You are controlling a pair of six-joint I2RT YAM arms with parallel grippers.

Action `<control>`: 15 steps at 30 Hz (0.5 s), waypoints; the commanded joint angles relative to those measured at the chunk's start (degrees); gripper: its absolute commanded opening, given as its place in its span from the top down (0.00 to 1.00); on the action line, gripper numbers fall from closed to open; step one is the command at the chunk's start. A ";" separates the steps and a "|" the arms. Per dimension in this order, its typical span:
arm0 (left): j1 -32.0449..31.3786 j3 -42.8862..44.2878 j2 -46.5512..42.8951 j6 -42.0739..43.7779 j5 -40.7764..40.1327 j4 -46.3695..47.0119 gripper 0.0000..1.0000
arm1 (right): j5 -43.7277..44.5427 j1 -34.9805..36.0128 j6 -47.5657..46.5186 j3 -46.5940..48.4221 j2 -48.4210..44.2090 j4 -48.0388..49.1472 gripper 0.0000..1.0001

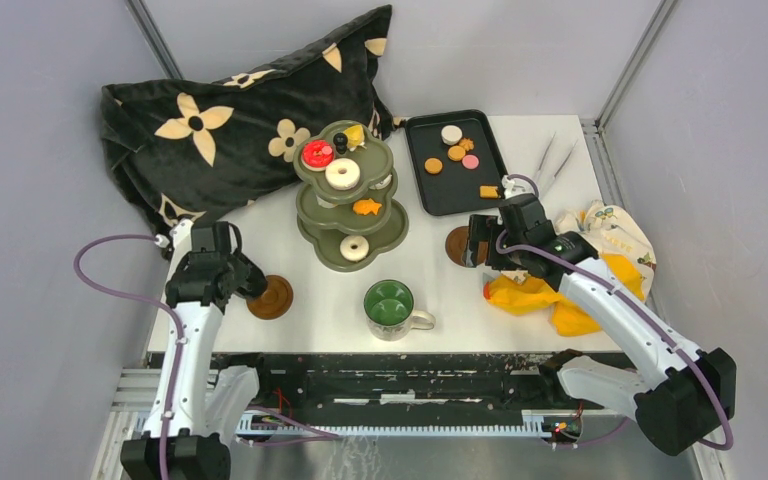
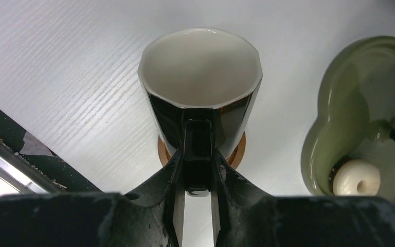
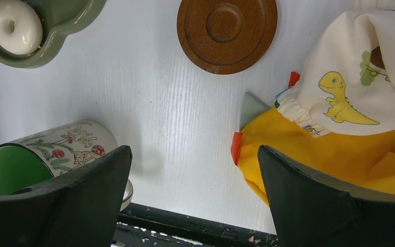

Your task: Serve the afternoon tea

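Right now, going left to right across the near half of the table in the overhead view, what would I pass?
A brown saucer → green-lined mug → second brown saucer → yellow cloth.

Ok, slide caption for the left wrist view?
Left gripper holds the black mug by its handle over a brown saucer, olive stand at right.

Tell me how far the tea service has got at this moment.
Done: several pastries sit on the stand. In hand: the left gripper has its jaws shut on the black mug by its handle, well above a saucer. Left: other pastries lie on the tray, and the green-lined mug stands off the second saucer. The right gripper is open and empty.
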 commanded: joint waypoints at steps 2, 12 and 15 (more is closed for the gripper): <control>-3.66 3.62 -3.97 2.08 0.75 -1.12 0.97 | -0.82 0.25 0.75 -0.07 0.07 3.31 0.00; -15.18 2.36 -4.84 -3.22 -7.54 -2.02 0.97 | -1.66 0.27 1.29 -0.66 -0.04 3.58 0.01; -16.02 2.88 -5.43 -1.90 -8.26 0.21 0.97 | -1.49 0.24 1.21 -0.66 -0.54 3.26 0.01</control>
